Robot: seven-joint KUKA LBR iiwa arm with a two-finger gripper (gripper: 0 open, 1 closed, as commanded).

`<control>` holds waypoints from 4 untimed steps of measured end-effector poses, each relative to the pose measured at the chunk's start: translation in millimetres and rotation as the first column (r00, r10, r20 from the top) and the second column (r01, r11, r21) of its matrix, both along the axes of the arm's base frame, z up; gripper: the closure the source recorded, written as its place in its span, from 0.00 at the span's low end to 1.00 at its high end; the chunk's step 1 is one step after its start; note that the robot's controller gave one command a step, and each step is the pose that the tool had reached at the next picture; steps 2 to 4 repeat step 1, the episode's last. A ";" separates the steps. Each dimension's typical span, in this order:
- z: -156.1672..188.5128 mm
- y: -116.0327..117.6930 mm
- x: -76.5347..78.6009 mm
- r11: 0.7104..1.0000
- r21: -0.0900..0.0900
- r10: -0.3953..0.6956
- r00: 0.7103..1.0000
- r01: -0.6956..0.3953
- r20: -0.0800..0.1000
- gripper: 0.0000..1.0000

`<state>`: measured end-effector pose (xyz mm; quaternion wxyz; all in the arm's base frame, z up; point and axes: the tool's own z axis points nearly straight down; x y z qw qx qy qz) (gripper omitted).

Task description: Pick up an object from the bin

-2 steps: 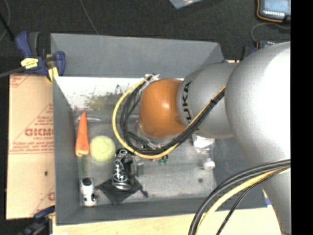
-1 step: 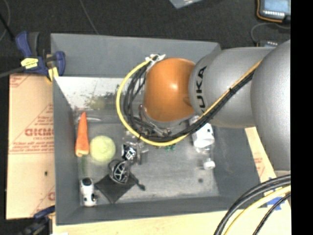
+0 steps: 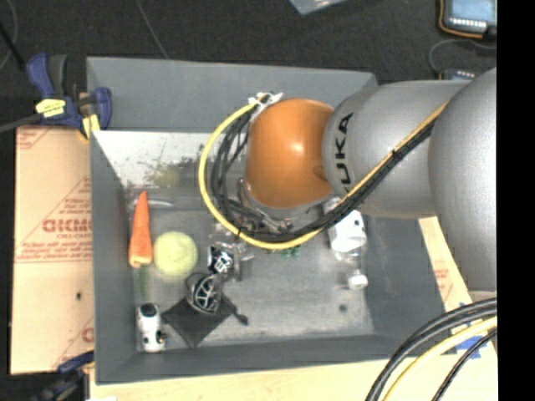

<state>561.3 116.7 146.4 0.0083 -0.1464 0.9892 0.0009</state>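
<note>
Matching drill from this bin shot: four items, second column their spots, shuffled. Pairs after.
Items
1. orange carrot
2. yellow-green ball
3. white plastic piece
4. small white toy

Spots
A. right side of the bin floor
B. near-left corner
C. lying along the left wall
D. between the carrot and the end effector

Pairs: 1-C, 2-D, 3-A, 4-B
</note>
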 end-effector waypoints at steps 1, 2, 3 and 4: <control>82.2 7.8 6.2 1.000 0.000 -0.003 1.000 0.003 0.004 1.00; 82.2 7.8 6.2 1.000 0.000 -0.003 1.000 0.003 0.004 1.00; 82.2 7.8 6.2 1.000 0.000 -0.003 1.000 0.003 0.004 1.00; 82.2 7.8 6.2 1.000 0.000 -0.003 1.000 0.003 0.004 1.00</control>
